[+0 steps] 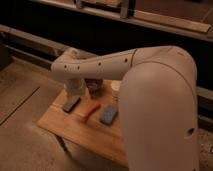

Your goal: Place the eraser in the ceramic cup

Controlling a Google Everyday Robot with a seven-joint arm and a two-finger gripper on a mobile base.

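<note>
Camera view: the eraser (pixel 108 114) lies flat on the wooden worktop (pixel 60 125), to the picture's right of the tool (pixel 71 104), with a slim red chili-shaped thing (pixel 91 111) between the two. The eraser's long axis runs slantwise, lower left to upper right, roughly parallel to a separate dark grey block on the worktop. The ceramic cup (pixel 116 89) stands behind the eraser near the worktop's far edge, partly hidden by the arm (pixel 95 65); a dark bowl (pixel 93 86) sits just left of it. The arm reaches in from the right and bends down, putting the tool well above the worktop's left part, apart from the eraser. Whether the tool is released or clenched cannot be told. The coming move, I judge, is a small shift left, away from the chili
</note>
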